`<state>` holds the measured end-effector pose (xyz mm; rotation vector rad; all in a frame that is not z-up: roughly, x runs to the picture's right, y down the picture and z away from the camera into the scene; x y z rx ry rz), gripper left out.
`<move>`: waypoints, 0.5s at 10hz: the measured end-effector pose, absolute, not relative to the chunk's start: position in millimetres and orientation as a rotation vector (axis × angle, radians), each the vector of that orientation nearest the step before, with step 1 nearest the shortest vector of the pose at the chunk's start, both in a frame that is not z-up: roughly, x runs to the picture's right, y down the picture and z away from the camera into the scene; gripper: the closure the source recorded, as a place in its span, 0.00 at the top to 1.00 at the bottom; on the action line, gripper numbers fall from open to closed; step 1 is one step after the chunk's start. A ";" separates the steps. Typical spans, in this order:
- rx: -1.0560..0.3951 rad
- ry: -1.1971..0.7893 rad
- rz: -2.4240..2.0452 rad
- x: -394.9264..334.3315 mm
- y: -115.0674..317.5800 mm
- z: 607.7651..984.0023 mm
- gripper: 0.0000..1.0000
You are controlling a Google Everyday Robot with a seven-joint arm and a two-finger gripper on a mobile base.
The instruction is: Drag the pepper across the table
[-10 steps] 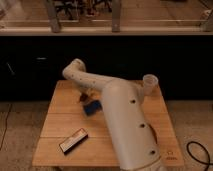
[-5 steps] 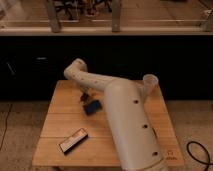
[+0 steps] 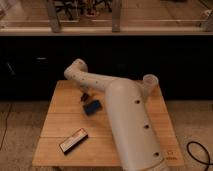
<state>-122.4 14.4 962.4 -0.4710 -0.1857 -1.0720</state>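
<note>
Little has shifted since the earlier views: the white arm's elbow has crept slightly to the right, while the objects lie much as they did. The pincer (image 3: 85, 94) hangs low over the far left part of the light wooden slatted bench (image 3: 55, 135), dark and small beneath the arm's wrist; whether it is parted or closed cannot be told. The small dark red elongated pepper (image 3: 86, 97) seems to sit right at the pincer's tip, touching or nearly so, just beyond the blue rectangular sponge-like block (image 3: 92, 107). A flat black-and-white bar (image 3: 73, 140) rests well apart, near the front left. By my judgement the pincer has reached the pepper and the drag is at its beginning or early stage; most of the travel across the bench remains.
</note>
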 end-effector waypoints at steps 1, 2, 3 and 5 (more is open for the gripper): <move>-0.470 -0.184 -1.070 -116.2 13.7 962.3 0.00; -0.468 -0.184 -1.070 -115.5 13.5 962.2 0.00; -0.464 -0.187 -1.074 -117.4 14.0 961.6 0.00; -0.460 -0.189 -1.079 -119.5 13.9 961.1 0.00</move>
